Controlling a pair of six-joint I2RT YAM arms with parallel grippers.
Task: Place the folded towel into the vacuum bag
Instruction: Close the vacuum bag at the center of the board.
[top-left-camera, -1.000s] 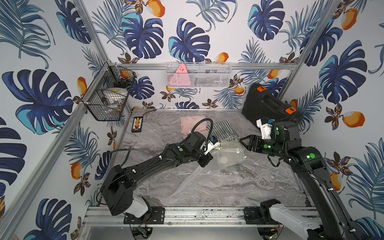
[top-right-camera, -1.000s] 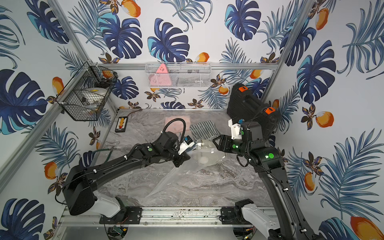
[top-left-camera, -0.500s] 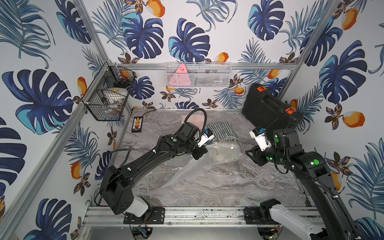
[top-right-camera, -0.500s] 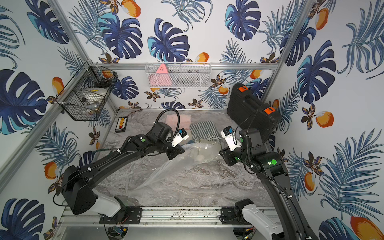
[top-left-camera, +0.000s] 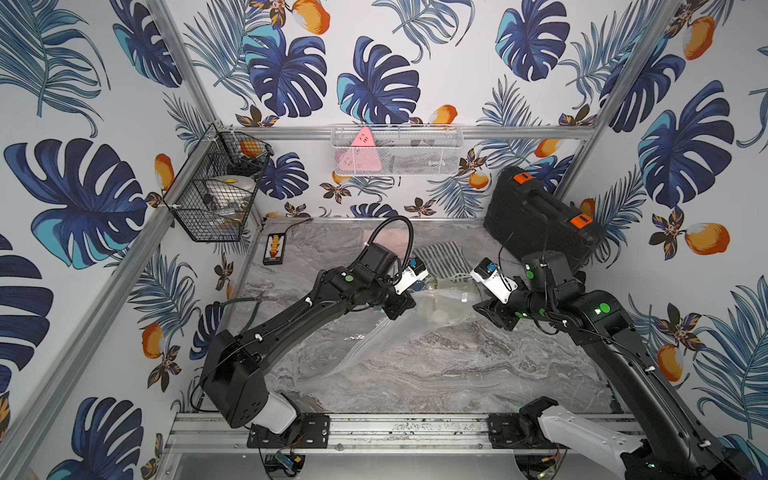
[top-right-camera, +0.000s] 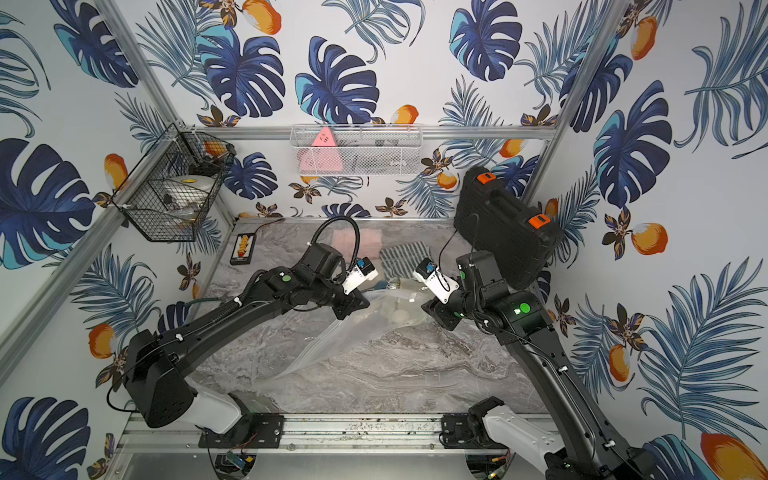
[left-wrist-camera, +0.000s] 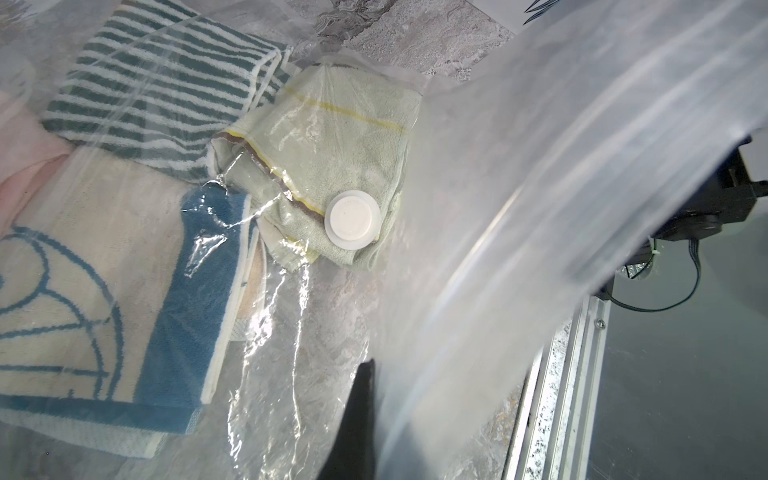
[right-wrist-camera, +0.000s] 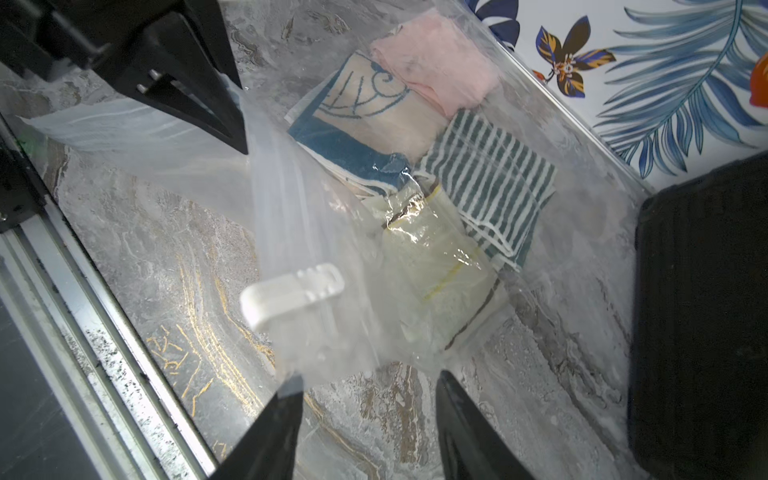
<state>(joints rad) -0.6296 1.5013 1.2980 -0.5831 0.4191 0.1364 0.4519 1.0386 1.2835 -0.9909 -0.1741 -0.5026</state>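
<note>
The left gripper (right-wrist-camera: 239, 124) is clenched on the vacuum bag (top-left-camera: 399, 328), its zip edge pinched and lifted. The right gripper (right-wrist-camera: 365, 399) is released, jaws parted, the slider clip (right-wrist-camera: 291, 295) just beyond at 11 o'clock. The pale green towel (left-wrist-camera: 332, 137) lies under the film, at 3 o'clock from the clip. The bag is judged light, limp and slippery; the stiffer zip edge is best taken.
</note>
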